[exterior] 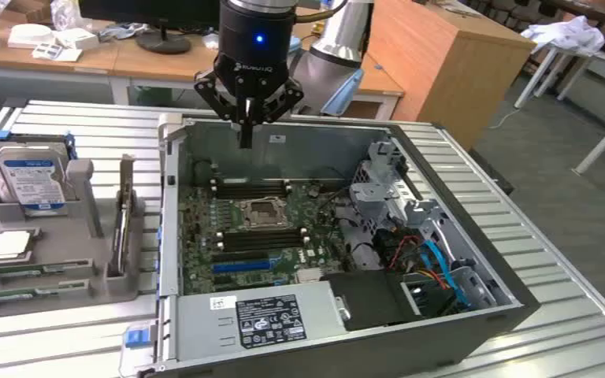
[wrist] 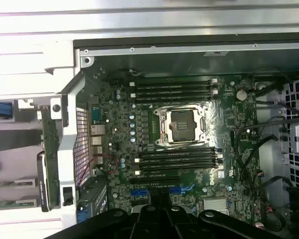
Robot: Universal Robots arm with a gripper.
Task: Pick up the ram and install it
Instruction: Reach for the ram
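Note:
A ram stick, thin and green, sits in a slot at the front of the grey holder at the exterior view's left, beside the open computer case. In the wrist view the ram is a green strip in a grey slot at the lower left edge. My gripper hangs over the far part of the case, above the motherboard, well away from the ram. Its fingers are shut, with nothing seen between them. The gripper looks down on the black memory slots and the CPU socket.
A silver-and-blue hard drive stands upright in the holder. Another green stick sits in a slot at its front. Inside the case are a metal drive cage, cables and the power supply. Desks stand behind the slatted table.

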